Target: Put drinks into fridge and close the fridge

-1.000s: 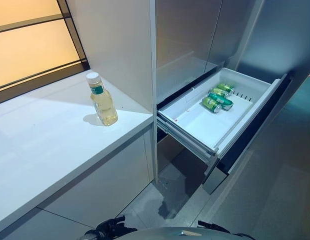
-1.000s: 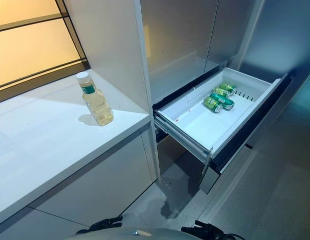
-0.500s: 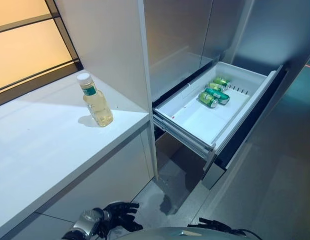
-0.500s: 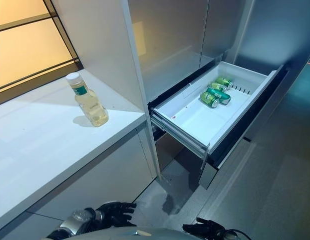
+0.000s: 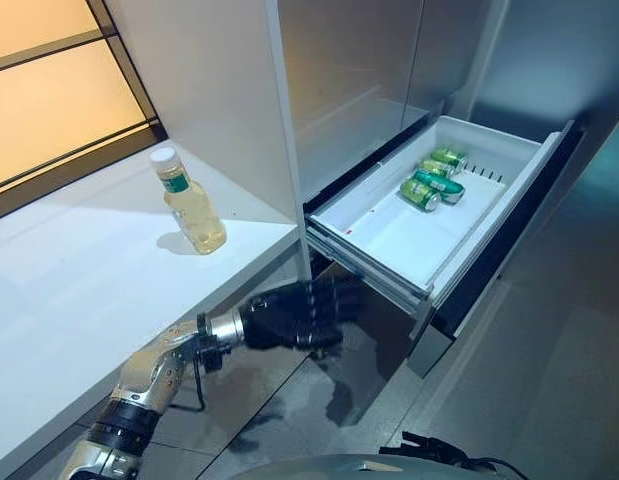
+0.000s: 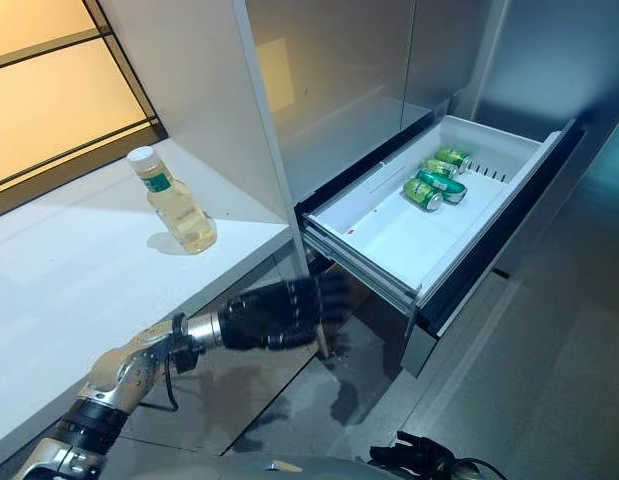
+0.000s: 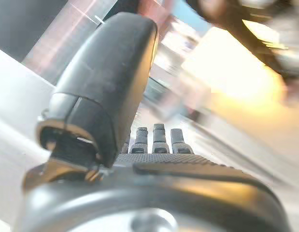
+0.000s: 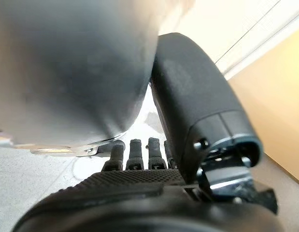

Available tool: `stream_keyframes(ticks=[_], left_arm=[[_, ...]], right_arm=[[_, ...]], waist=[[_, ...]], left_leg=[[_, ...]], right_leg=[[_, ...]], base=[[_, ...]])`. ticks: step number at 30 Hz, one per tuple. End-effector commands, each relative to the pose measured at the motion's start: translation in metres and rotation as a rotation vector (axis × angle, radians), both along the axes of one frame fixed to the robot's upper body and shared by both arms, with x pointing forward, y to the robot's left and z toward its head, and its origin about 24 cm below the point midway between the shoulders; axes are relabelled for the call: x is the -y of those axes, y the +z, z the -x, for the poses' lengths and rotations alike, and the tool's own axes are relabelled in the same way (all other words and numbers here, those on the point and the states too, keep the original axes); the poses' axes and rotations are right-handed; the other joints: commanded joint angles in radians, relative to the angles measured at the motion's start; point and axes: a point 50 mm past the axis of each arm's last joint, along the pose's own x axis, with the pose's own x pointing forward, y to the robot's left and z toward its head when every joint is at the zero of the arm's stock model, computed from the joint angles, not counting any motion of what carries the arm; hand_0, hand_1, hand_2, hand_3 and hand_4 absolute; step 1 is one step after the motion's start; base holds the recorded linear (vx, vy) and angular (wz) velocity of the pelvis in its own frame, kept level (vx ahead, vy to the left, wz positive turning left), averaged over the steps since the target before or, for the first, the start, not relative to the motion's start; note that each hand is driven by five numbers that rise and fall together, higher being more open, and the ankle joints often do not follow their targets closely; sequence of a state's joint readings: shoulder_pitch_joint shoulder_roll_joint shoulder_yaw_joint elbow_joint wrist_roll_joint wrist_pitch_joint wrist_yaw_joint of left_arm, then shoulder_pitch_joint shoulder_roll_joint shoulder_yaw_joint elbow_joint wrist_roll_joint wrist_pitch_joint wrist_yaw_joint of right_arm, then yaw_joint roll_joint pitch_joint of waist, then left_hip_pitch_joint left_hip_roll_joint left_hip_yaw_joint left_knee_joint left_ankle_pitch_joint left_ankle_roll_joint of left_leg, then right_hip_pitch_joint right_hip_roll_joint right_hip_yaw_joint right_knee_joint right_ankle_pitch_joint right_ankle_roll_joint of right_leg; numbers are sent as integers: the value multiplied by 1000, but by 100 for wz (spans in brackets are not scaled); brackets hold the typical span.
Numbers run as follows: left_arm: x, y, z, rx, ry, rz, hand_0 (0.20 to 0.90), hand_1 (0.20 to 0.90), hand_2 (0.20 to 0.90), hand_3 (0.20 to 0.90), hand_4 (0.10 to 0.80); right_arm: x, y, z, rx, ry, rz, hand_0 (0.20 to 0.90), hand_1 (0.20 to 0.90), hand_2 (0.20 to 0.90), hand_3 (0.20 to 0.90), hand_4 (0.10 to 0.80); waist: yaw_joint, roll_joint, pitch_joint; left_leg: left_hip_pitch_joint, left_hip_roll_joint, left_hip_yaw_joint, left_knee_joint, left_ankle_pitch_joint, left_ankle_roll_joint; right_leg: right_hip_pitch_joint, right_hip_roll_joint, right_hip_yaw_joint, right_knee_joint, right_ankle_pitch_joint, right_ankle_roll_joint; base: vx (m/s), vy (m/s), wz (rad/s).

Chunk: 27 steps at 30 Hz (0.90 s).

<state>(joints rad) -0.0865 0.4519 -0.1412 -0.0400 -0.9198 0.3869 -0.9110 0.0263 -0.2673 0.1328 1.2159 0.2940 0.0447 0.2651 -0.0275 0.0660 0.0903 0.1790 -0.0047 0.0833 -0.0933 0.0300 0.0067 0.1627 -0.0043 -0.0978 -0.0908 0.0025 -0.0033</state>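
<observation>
Four green cans (image 5: pixel 432 177) lie on their sides at the far right end of the drawer (image 5: pixel 389 240), close together; where they overlap, their outlines are hard to separate. The white fridge drawer is pulled fully out, and its dark front panel (image 5: pixel 509 250) faces right. The drawer's underside and the compartment below it lie in shadow and cannot be made out.

One bottle (image 5: pixel 189 201) of pale yellow liquid, with a white cap and a green label band, stands upright on the white surface (image 5: pixel 79 290) to the left of the fridge, near the tall white side panel (image 5: pixel 229 90). It is well apart from the drawer and from both hands.

One left hand (image 5: pixel 289 313) is extended in front of the surface edge, below the bottle and just left of the drawer's near corner. Its fingers are straight and spread, holding nothing. In the left wrist view the thumb (image 7: pixel 106 87) stands up and the fingers (image 7: pixel 159 140) reach forward; the background there is blurred.

The right hand (image 6: pixel 419 457) shows only as dark fingertips at the bottom edge of the head views, mostly cut off. In the right wrist view its fingers (image 8: pixel 139 152) extend straight, empty, with the thumb (image 8: pixel 197 101) alongside.
</observation>
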Motion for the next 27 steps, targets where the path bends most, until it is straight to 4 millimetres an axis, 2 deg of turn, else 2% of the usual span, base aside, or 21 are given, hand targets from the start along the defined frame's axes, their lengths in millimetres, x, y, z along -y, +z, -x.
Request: stream_keyframes(ticks=[1, 4, 6, 7, 10, 13, 18, 22, 27], left_arm=[[-15, 81, -19, 383, 171, 298, 900, 900, 900, 900, 800], [-30, 110, -21, 534, 356, 363, 900, 900, 900, 900, 800], [-52, 141, -17, 746, 636, 375, 900, 900, 900, 900, 800], [-52, 142, -17, 755, 649, 373, 900, 900, 900, 900, 800], [-68, 169, -7, 955, 940, 323, 900, 900, 900, 900, 800], [-71, 182, 0, 1061, 1131, 287, 900, 900, 900, 900, 800], [-72, 189, -1, 1105, 1337, 257, 900, 900, 900, 900, 800], [-78, 181, -19, 908, 1397, 288, 900, 900, 900, 900, 800], [-79, 169, -32, 806, 1488, 224, 900, 900, 900, 900, 800]], right_arm=[[-7, -5, 13, -34, 18, -6, 900, 900, 900, 900, 800], [-12, -6, 19, -44, 23, -12, 900, 900, 900, 900, 800], [-17, -8, 25, -56, 28, -18, 900, 900, 900, 900, 800], [-18, -8, 25, -56, 28, -19, 900, 900, 900, 900, 800], [-23, -10, 30, -65, 33, -26, 900, 900, 900, 900, 800], [-25, -10, 29, -68, 35, -32, 900, 900, 900, 900, 800], [-31, -10, 24, -63, 38, -44, 900, 900, 900, 900, 800], [-31, -10, 21, -65, 48, -42, 900, 900, 900, 900, 800], [-31, -10, 19, -72, 53, -38, 900, 900, 900, 900, 800]], waist=[[9, -9, -23], [8, -16, -32], [9, -27, -41], [9, -28, -41], [11, -38, -52], [12, -46, -58], [8, -55, -60], [0, -57, -59], [-9, -60, -53]], left_leg=[[1, -20, -5, 6, -99, 29], [5, -20, -9, 6, -104, 29], [9, -20, -16, 6, -105, 28], [9, -20, -16, 6, -106, 28], [7, -19, -22, 6, -106, 26], [5, -18, -26, 6, -105, 25], [4, -17, -25, 6, -101, 25], [6, -17, -15, 6, -100, 25], [13, -16, -6, 6, -99, 27]], right_leg=[[-23, -41, -55, 69, -43, 68], [-18, -39, -56, 70, -49, 65], [-13, -35, -57, 71, -55, 62], [-12, -35, -58, 71, -56, 62], [-10, -30, -59, 70, -62, 59], [-11, -27, -62, 72, -66, 56], [-15, -22, -60, 85, -73, 49], [-19, -19, -52, 93, -76, 48], [-18, -20, -44, 101, -77, 47]], base=[[70, -4, 4], [54, -7, 3], [65, -20, 1], [37, -18, 1], [37, -17, 2], [27, -10, 8], [4, -1, 1], [0, 0, 0], [0, 0, 0]])
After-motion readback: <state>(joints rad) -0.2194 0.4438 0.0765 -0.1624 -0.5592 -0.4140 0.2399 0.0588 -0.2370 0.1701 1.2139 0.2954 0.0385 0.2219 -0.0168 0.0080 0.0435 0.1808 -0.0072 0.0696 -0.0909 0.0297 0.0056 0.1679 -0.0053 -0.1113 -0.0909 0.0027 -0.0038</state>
